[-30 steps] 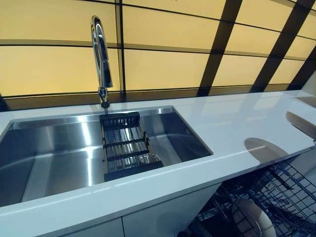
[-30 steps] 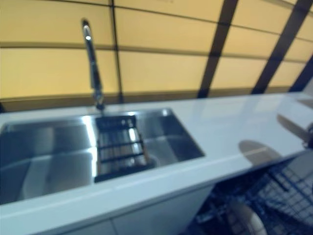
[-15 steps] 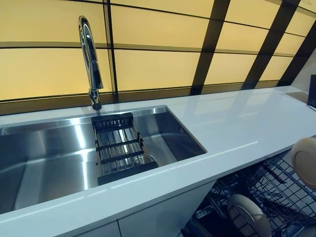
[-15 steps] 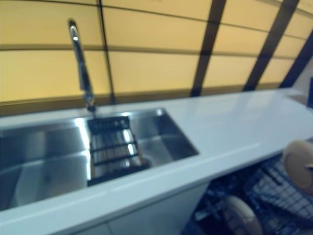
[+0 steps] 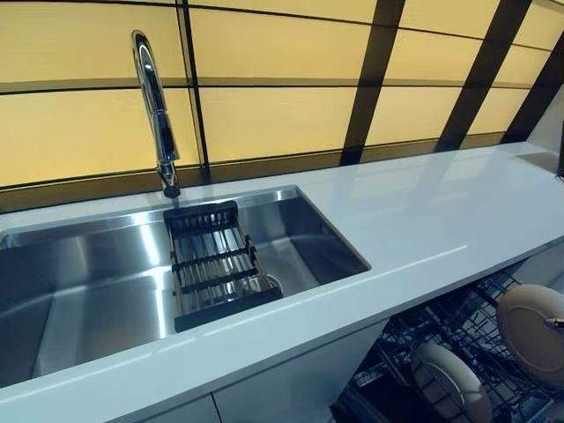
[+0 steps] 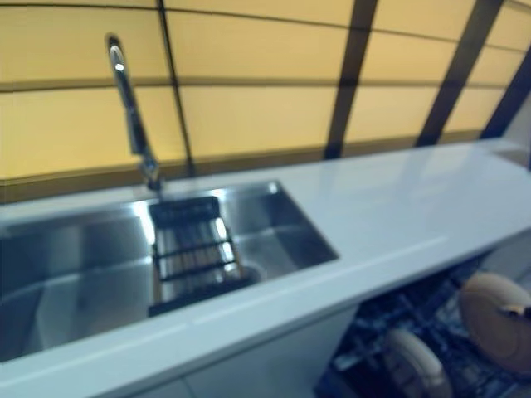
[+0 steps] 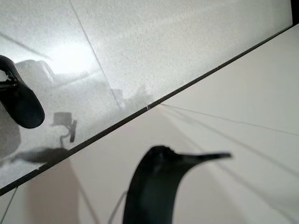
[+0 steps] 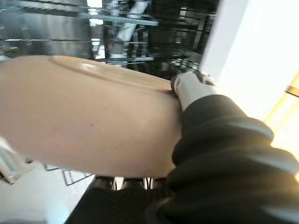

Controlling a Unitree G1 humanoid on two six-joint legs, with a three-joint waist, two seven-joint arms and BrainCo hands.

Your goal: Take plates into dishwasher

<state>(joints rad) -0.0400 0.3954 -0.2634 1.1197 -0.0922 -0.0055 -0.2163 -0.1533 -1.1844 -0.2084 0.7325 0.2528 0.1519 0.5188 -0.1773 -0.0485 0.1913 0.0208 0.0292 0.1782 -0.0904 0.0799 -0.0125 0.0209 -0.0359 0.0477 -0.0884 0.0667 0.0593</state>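
My right hand [image 8: 212,140] is shut on a beige plate [image 8: 84,116], with the thumb pressed on its rim. In the left eye view this plate [image 5: 533,330] is held on edge over the open dishwasher's dark wire rack [image 5: 467,322] at the lower right, below the counter edge. Only a sliver of the hand [image 5: 557,324] shows there. A second beige plate [image 5: 451,383] stands on edge in the rack, to the left of the held one. My left hand [image 7: 154,186] shows only as a dark shape before a white cabinet front and a pale floor.
A white counter [image 5: 423,211] runs across the view with a steel sink [image 5: 88,273] at its left. A chrome faucet [image 5: 154,106] stands behind the sink, and a black drain rack [image 5: 216,260] lies inside it. Yellow wall panels rise behind.
The camera has shifted a little. The held plate has come in from the right edge, moving down and left, from counter-edge height to over the dishwasher rack.
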